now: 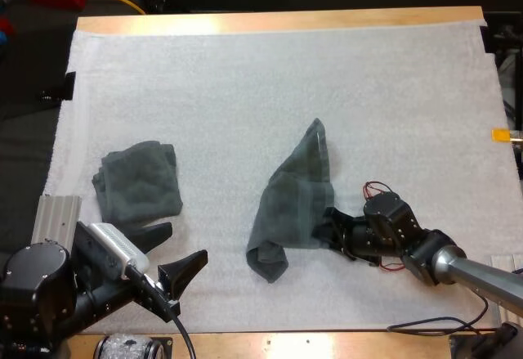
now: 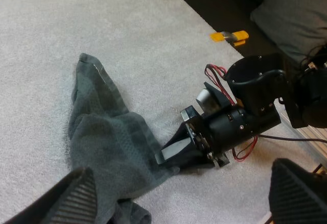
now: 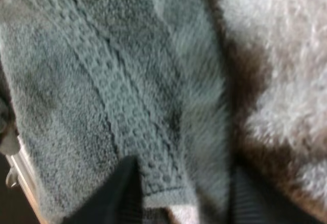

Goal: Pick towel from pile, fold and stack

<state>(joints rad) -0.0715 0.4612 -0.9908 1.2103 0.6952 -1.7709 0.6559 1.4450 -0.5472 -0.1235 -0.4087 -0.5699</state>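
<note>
Two towels: right gripper (image 1: 327,226) fingers clamp the crumpled towel (image 1: 292,204) at its edge; left gripper (image 1: 181,246) fingers apart near the folded towel (image 1: 139,181).

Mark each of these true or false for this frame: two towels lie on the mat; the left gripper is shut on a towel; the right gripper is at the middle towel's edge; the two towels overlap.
1. Two dark grey-green towels lie on the white mat. True: the left-hand towel and the middle towel.
2. The left gripper is shut on a towel. False: it is open and clear of both towels, just near of the left-hand towel.
3. The right gripper is at the middle towel's edge. True: at its right side.
4. The two towels overlap. False: they lie apart, with bare mat between them.
</note>
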